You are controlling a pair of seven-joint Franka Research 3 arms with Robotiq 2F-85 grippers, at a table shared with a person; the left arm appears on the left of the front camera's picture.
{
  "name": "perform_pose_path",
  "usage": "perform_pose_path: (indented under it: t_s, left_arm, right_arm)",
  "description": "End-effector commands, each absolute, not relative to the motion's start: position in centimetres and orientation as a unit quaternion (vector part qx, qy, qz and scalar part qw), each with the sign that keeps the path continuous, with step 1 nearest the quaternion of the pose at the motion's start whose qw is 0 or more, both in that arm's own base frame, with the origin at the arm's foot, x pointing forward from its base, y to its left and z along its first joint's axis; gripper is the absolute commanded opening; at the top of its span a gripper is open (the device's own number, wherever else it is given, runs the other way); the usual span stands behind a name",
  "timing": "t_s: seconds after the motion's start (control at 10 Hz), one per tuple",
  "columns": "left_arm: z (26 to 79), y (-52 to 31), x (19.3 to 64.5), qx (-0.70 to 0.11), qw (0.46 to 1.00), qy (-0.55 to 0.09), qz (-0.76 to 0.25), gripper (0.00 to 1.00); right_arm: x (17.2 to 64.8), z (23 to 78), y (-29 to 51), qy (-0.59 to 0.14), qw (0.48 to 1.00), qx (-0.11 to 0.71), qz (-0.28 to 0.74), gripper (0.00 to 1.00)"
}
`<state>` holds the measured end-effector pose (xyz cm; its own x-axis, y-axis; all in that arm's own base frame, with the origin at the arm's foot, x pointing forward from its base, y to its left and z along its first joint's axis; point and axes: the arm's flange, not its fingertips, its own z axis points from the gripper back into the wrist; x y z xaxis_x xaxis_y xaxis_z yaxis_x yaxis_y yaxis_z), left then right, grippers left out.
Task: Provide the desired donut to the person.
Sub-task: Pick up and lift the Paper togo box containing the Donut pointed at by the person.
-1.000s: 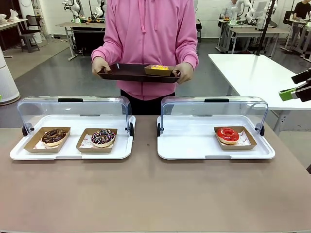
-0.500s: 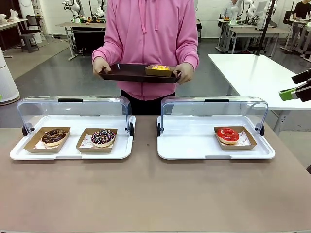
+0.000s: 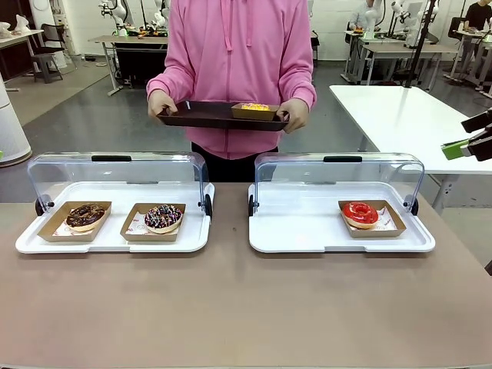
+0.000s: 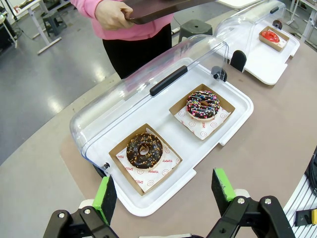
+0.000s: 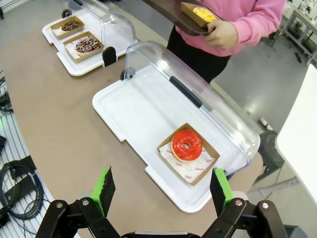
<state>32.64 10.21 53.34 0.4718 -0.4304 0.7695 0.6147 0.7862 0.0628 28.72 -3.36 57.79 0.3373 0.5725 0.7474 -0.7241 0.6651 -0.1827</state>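
The person (image 3: 234,54) in a pink hoodie stands at the far side and holds a dark tray (image 3: 204,115) with both hands. On it lies a yellow donut (image 3: 254,108) in a cardboard dish. On my left a white tray holds a chocolate nut donut (image 4: 144,149) and a chocolate sprinkle donut (image 4: 202,105). The right white tray carries a red glazed donut (image 5: 186,145). My left gripper (image 4: 163,191) hovers open above the left tray's near edge. High over the right tray's near edge my right gripper (image 5: 162,187) is open too, seen at the picture's right edge (image 3: 463,134).
Both white trays (image 3: 115,242) (image 3: 307,231) have clear hinged lids (image 3: 115,173) (image 3: 338,177) standing open at the back. Each donut sits in its own cardboard dish. The brown table (image 3: 231,307) is bare in front of the trays. A white table (image 3: 400,115) stands at the back right.
The person's tray has drifted slightly to the right. Neither gripper has visibly moved.
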Motion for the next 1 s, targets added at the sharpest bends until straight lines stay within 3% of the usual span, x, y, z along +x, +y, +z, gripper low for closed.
perform_pose_path:
  t_s: [0.0,0.9]
  left_arm:
    - [53.19,10.32,32.69,-0.115,0.849,-0.413,-0.308,1.00]
    - [53.19,10.32,32.69,-0.115,0.849,-0.413,-0.308,1.00]
  right_arm:
    - [28.60,57.67,-3.29,-0.408,0.819,0.089,0.394,1.00]
    - [28.60,57.67,-3.29,-0.408,0.819,0.089,0.394,1.00]
